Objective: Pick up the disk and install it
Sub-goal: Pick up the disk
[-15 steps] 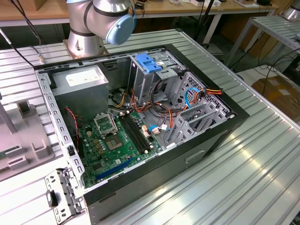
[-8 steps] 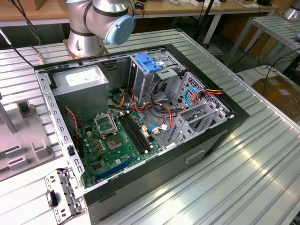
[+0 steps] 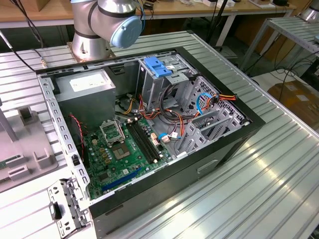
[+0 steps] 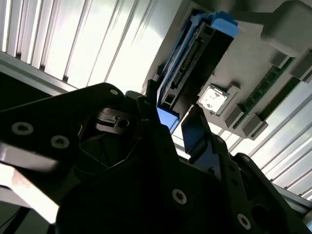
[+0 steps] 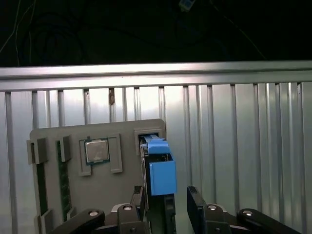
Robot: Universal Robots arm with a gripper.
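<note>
The disk (image 5: 158,168) stands on its edge in a slot of a grey holder (image 5: 122,185), with its blue side rail facing the first wrist camera. In the second wrist view the disk (image 4: 195,53) shows its dark connector edge between blue rails. My gripper (image 5: 168,207) is open, with one dark finger on each side of the disk's near end. The disk sits closer to one finger, and a gap shows at the other finger (image 5: 197,204). The second wrist view shows my gripper (image 4: 170,122) straddling the blue rail end.
The grey holder also carries a processor chip (image 5: 96,151) and memory sticks (image 5: 63,180), and rests on a ribbed metal table (image 5: 243,146). The exterior view shows the open computer case (image 3: 239,142), a blue bracket (image 3: 157,67) at its drive bay, the power supply (image 3: 84,89) and the arm's base (image 3: 99,25).
</note>
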